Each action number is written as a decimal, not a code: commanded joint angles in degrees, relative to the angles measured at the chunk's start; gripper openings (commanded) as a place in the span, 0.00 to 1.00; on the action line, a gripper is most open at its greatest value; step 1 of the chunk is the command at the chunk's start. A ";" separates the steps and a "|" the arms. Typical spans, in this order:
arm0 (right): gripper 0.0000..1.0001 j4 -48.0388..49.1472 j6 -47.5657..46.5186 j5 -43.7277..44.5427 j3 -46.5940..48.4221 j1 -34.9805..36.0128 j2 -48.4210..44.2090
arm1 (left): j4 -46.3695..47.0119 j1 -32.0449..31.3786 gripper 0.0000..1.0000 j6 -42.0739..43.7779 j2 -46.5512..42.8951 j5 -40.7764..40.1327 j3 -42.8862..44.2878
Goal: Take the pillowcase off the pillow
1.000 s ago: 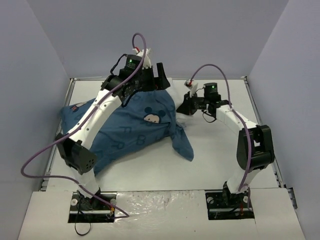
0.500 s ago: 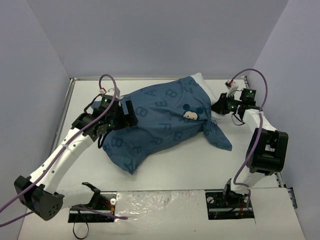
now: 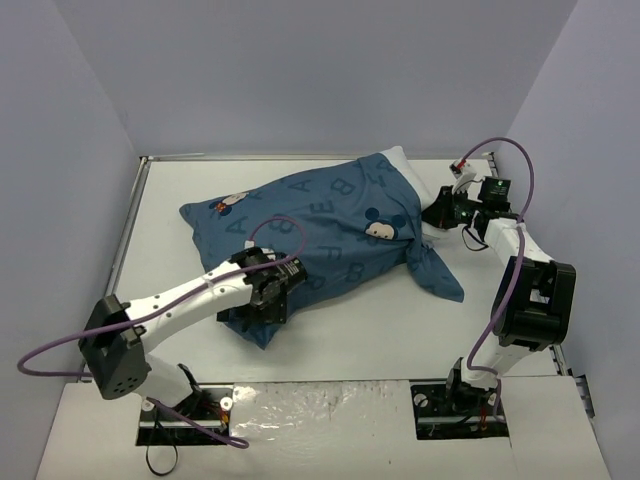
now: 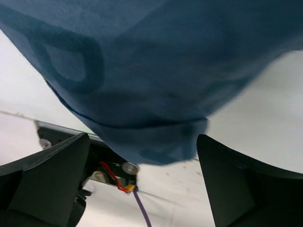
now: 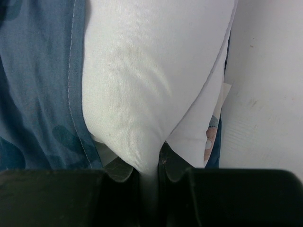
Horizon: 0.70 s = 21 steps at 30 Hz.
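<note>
The dark-blue pillowcase [image 3: 310,235] with letters and mouse faces covers the pillow, lying slantwise across the table. A white corner of the pillow [image 3: 403,163] sticks out at the far right end. My right gripper [image 3: 440,212] is shut on white pillow fabric [image 5: 142,85]; in the right wrist view the cloth is pinched at the gripper [image 5: 147,166], with the pillowcase's hem [image 5: 38,94] to the left. My left gripper [image 3: 264,302] stands open over the near-left corner of the pillowcase [image 4: 142,71]. That corner hangs just ahead of the left gripper [image 4: 142,189], untouched by the wide-apart fingers [image 4: 47,184].
A loose flap of pillowcase [image 3: 436,276] trails toward the right arm's side. White table [image 3: 350,330] is fenced by grey walls on three sides. The left arm's base opening with wires [image 4: 118,175] shows beneath the left wrist. Purple cables loop over both arms.
The pillow and its case have shifted right with the right gripper. My left arm swung from the far side down to the near-left corner, its jaws opening wider.
</note>
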 commanded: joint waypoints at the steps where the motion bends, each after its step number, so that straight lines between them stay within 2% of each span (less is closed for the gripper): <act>1: 0.00 0.38 1.39 0.91 1.61 -0.22 -0.03 | -3.60 -0.26 0.97 -6.35 1.14 -8.44 -3.18; 5: 0.00 0.29 1.30 0.56 1.08 -0.40 -0.56 | 8.71 0.00 0.95 -1.19 0.97 -10.05 -5.55; 7: 0.00 0.37 1.30 0.30 0.91 -0.49 -0.74 | 16.97 1.31 0.91 1.54 0.62 -8.04 -8.27; 10: 0.00 0.29 1.48 -0.14 0.56 -0.57 -1.09 | 25.68 3.68 0.63 4.63 -2.19 -4.87 -13.10; 11: 0.00 0.37 1.48 -0.32 0.38 -0.57 -1.44 | 27.18 5.43 0.42 5.59 -4.29 -3.04 -14.42; 14: 0.00 0.29 1.56 -0.58 -0.06 -0.75 -1.97 | 28.60 8.42 0.03 6.21 -9.38 -1.96 -17.50; 17: 0.00 0.11 1.65 -0.50 0.03 -0.93 -2.49 | 24.66 10.63 0.02 7.70 -14.22 -2.57 -15.67; 20: 0.00 -0.68 1.30 0.73 1.61 -1.63 -2.76 | 16.49 15.45 0.02 10.85 -17.30 -5.82 -8.39; 21: 0.00 -0.85 1.39 1.17 2.22 -1.98 -2.85 | 13.77 19.56 0.02 12.18 -17.93 -7.13 -6.54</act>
